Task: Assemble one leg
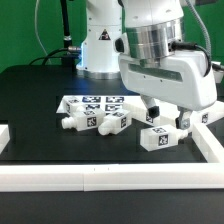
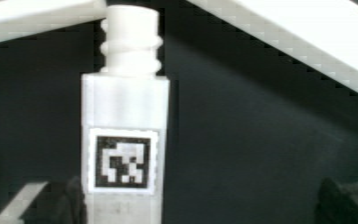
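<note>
A leg [image 1: 158, 138] lies on the black table near the front right, a white square post with black-and-white tags. In the wrist view the same leg [image 2: 126, 130] fills the middle, its round peg [image 2: 131, 40] pointing away from the camera and one tag facing up. My gripper [image 1: 167, 118] hovers just above it, open. In the wrist view my gripper [image 2: 194, 205] has its fingers wide apart, and the leg lies in the gap close to one finger [image 2: 43, 205], well clear of the other. Three more legs [image 1: 75, 122] [image 1: 115, 122] lie to the exterior view's left.
A flat white part with several tags [image 1: 95, 103] lies behind the loose legs. A white raised border [image 1: 110, 178] runs along the table's front and right sides, and shows in the wrist view [image 2: 291, 45] beyond the peg. The robot base [image 1: 100, 45] stands at the back.
</note>
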